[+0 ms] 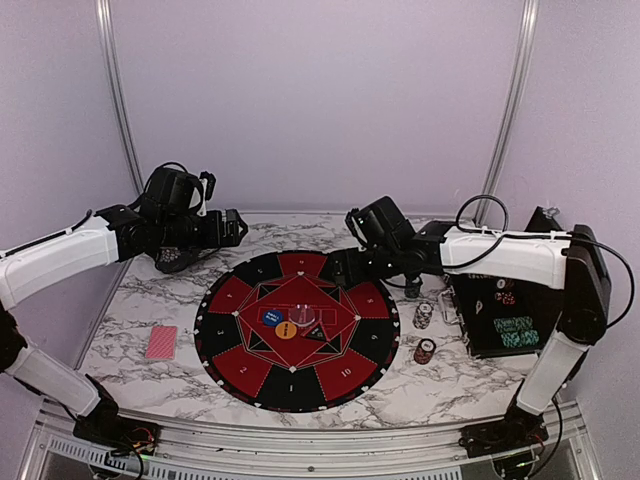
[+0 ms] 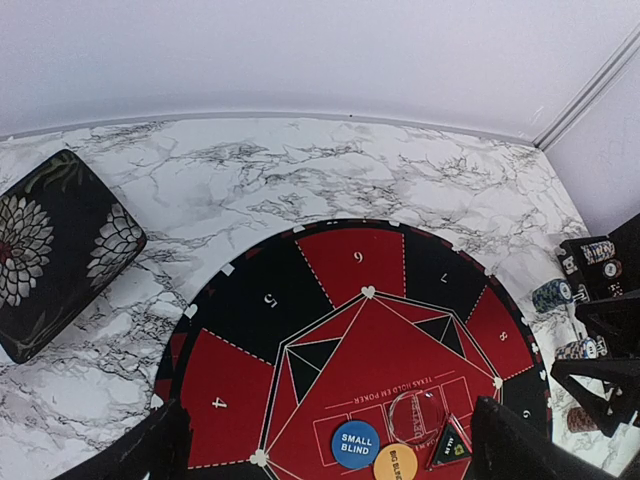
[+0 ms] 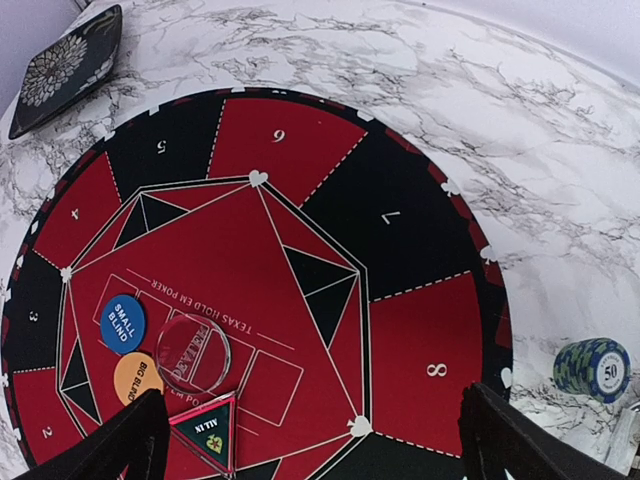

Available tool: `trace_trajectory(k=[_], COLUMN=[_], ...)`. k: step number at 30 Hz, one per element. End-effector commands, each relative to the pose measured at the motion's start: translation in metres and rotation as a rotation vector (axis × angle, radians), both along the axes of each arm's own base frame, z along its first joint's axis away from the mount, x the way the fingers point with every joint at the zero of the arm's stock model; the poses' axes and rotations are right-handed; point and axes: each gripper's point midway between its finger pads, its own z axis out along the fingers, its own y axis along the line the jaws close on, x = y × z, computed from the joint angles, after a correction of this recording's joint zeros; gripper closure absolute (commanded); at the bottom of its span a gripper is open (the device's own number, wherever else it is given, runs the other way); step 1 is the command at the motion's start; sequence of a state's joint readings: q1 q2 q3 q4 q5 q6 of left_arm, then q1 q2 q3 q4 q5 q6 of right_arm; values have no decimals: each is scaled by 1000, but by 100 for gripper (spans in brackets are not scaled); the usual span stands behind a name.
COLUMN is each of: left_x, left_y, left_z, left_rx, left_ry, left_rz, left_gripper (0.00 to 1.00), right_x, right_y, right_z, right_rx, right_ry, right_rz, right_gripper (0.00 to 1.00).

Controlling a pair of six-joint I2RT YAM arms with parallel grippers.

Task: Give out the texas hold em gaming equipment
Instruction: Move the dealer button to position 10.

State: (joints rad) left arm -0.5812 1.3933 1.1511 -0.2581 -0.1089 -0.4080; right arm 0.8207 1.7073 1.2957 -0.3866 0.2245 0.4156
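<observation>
Red-backed cards [image 1: 161, 342] lie left of the mat [image 1: 240, 375], chip stacks [image 1: 424, 316] right of it, so with left fingers [image 2: 145, 455] and right fingers [image 3: 520, 435] spread empty, each should descend squarely over its nearest item.

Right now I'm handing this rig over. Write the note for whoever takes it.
Left tool: open, empty, above the table's far left.
Right tool: open, empty, over the mat's far edge.
Small Blind disc, Big Blind disc, clear disc and All In triangle are grouped at mat centre.
Red-backed card deck lies left of the mat. Three chip stacks stand right of it, beside the black case.
Done: nothing on the numbered segments.
Left: distribute cards and chips.
</observation>
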Motion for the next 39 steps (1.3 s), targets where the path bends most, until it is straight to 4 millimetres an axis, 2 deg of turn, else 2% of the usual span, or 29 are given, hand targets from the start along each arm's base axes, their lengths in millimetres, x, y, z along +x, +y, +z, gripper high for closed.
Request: trace_trajectory(k=[1, 13, 25, 30, 39], left_x=[10, 9, 2, -1, -2], left_y=[-4, 0, 11, 19, 23], left_z=[14, 14, 9, 8, 3], left_rx=[-15, -8, 16, 32, 36], left_ry=[-39, -43, -33, -36, -25], left_rz=[-3, 12, 32, 45, 52], left_gripper=[1, 1, 1, 1, 1], right_x=[2, 3, -6, -14, -11], right_y=[9, 19, 72, 96, 109], right_z=[11, 2, -54, -71, -100], right_rx=[13, -25, -169, -183, -208], right_ry=[-7, 17, 123, 140, 176], right_rz=[5, 59, 173, 213, 223], right_gripper=[1, 2, 17, 20, 27])
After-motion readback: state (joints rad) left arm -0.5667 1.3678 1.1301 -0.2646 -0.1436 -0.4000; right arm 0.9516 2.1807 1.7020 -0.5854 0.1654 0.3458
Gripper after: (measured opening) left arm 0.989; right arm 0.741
